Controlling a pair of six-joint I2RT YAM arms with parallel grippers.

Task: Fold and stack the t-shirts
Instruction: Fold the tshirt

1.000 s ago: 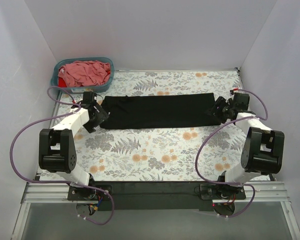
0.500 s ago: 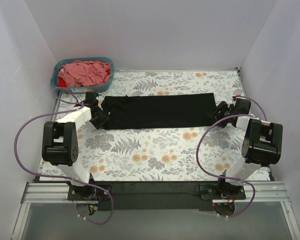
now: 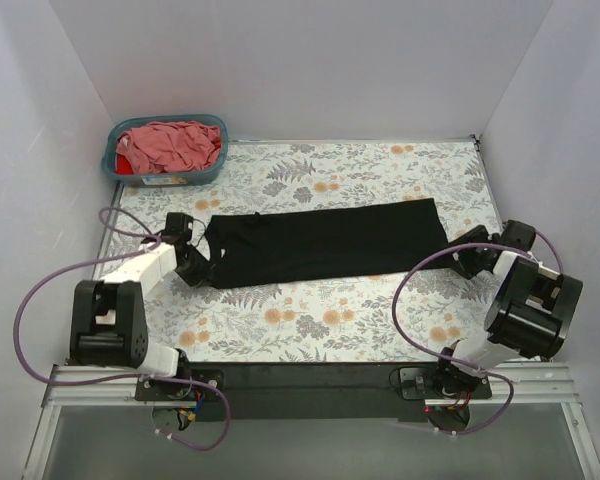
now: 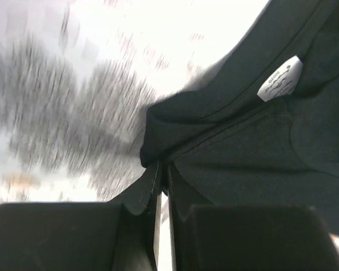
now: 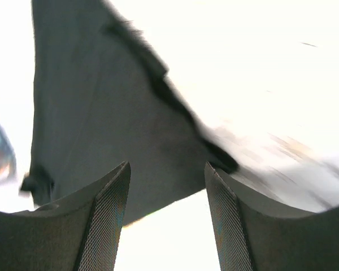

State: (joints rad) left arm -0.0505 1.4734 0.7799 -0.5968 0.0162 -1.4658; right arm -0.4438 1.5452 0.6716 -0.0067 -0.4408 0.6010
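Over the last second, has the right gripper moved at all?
Yes. The right gripper has pulled back off the black shirt's right end, toward the near right corner of the table, farther from the teal basket.

The floral table (image 3: pixel 330 320) is carrying a black shirt (image 3: pixel 320 240) lying flat between the left gripper (image 3: pixel 202 262) and the right gripper (image 3: pixel 460 262), and a basket (image 3: pixel 170 181) sitting beyond the left one.
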